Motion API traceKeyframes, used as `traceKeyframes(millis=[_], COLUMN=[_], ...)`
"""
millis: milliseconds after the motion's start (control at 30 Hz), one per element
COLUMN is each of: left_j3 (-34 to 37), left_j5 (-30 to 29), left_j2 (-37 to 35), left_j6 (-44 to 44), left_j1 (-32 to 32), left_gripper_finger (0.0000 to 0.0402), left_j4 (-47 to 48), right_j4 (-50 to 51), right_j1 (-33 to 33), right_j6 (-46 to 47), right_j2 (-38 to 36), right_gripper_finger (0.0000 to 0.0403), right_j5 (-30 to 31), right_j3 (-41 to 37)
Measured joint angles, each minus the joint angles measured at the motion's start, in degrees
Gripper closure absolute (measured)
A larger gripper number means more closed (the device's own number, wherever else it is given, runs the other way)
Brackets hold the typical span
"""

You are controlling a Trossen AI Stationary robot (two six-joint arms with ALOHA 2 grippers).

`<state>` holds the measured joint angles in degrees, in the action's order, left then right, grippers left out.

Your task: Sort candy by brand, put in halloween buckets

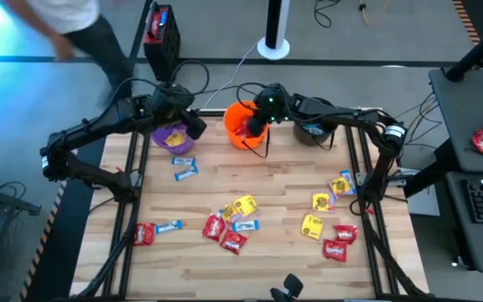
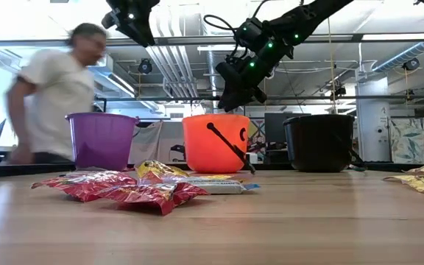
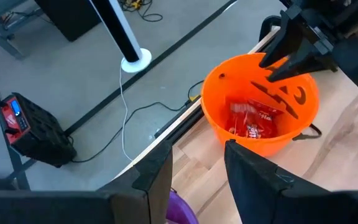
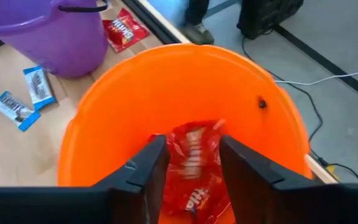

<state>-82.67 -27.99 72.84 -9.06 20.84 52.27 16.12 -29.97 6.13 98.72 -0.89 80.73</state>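
Note:
Three halloween buckets stand along the table's far edge: purple (image 1: 173,137), orange (image 1: 243,126) and black (image 1: 313,132). My right gripper (image 4: 191,168) hangs open just over the orange bucket (image 4: 185,93). A red candy packet (image 4: 194,155) shows blurred below the gap between its fingers, inside the bucket, and red packets (image 3: 250,121) lie on the bucket's bottom. My left gripper (image 3: 197,168) is open with nothing in it, above the purple bucket (image 3: 179,211). Loose candy (image 1: 233,222) in red, yellow and blue-and-white wrappers lies flat on the table.
More candy lies at the right (image 1: 329,218), at the near left (image 1: 153,231) and by the purple bucket (image 1: 183,166). The orange bucket's black handle (image 2: 230,147) hangs down its front. A person (image 2: 57,103) moves beyond the table's far left corner.

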Motion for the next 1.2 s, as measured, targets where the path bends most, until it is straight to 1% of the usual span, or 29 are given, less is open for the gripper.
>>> traceKeyframes(millis=[100,167,333,467,533,633,733,833,900,967,1100,1200], left_j3=[0.0,0.0,0.0,0.0,0.61,3.15,8.11,14.2,18.55,22.63,30.08,33.62], left_j5=[0.02,1.19,10.56,17.09,20.64,27.23,35.17,40.64,41.46,40.21,33.34,29.18], left_j2=[0.0,0.0,0.0,0.17,0.31,0.36,0.35,0.33,0.33,0.33,0.69,1.92], left_j6=[0.0,0.0,1.21,3.38,5.09,7.93,9.13,9.49,8.76,6.07,-4.45,-10.73], left_j1=[0.04,0.04,0.02,-0.06,-0.11,-0.12,-0.67,-2.89,-5.11,-7.25,-10.28,-11.67], left_gripper_finger=[0.027,0.027,0.027,0.027,0.027,0.027,0.027,0.027,0.027,0.027,0.027,0.027], left_j4=[0.02,0.29,3.81,8.3,10.89,13.33,14.18,13.8,13.14,11.59,7.14,5.38], right_j4=[-0.13,-0.12,3.66,12.67,17.47,23.37,26.56,28.7,29.44,29.57,29.37,28.33], right_j1=[-0.07,-0.07,-0.07,-0.07,-0.05,-0.05,-0.04,0.32,0.9,1.69,3.49,5.06], right_j6=[0.05,0.06,0.29,-0.78,-1.2,-1.18,0.19,2.54,4.25,5.45,7.11,7.82], right_j2=[0.0,-0.04,-0.92,-2.46,-3.21,-4.28,-5.56,-6.79,-7.51,-7.76,-7.82,-7.8], right_gripper_finger=[0.025,0.0244,0.0237,0.0236,0.0236,0.0236,0.0236,0.0236,0.0236,0.0236,0.0236,0.0236], right_j5=[-0.72,-0.76,-1.34,-3.92,-4.13,-4.17,-4.16,-4.11,-4.08,-4.1,-3.41,-0.87], right_j3=[0.0,0.0,1.96,6.25,8.12,10.22,10.54,10.37,10.16,10.1,10.03,10.03])
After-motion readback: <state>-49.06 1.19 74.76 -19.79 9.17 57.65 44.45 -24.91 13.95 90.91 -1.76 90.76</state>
